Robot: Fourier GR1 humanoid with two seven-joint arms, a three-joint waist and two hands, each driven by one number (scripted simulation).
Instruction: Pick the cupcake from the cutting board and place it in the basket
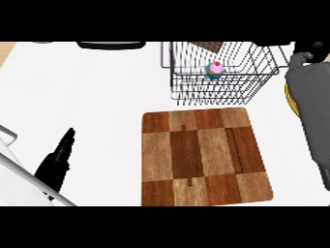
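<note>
The right hand (311, 50), spread or closed I cannot tell, hangs beside the basket (260, 77) where the cupcake (216, 70) sits, off the cutting board (206, 160), so placing looks done; next, retreat clear of the wire rim, left hand (56, 162) resting straight-fingered.
</note>
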